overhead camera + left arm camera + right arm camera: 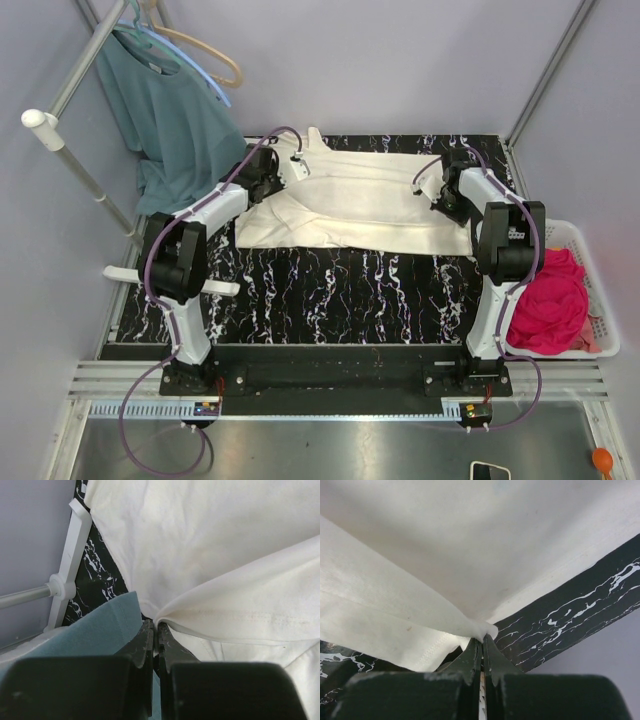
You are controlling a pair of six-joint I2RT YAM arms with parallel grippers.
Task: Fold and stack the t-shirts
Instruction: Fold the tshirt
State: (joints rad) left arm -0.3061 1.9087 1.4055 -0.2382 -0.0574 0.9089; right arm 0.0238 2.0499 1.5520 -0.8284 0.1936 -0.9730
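Note:
The cream t-shirt (350, 205) lies spread across the far half of the black marbled table, its near part folded over. My left gripper (283, 172) is shut on the shirt's left edge; in the left wrist view (156, 626) a fold of cream cloth (240, 605) runs out from the closed jaws. My right gripper (432, 190) is shut on the shirt's right edge; in the right wrist view (482, 639) a pinched cream corner (470, 625) sits at the fingertips. The magenta-pink t-shirt (548, 300) lies bunched in a white basket (600, 300) at the right.
A teal shirt (170, 120) hangs on a hanger from a white rack (70, 160) at the back left; its cloth shows beside my left fingers (105, 625). The table (330, 300) has a silver frame. Grey walls close the back.

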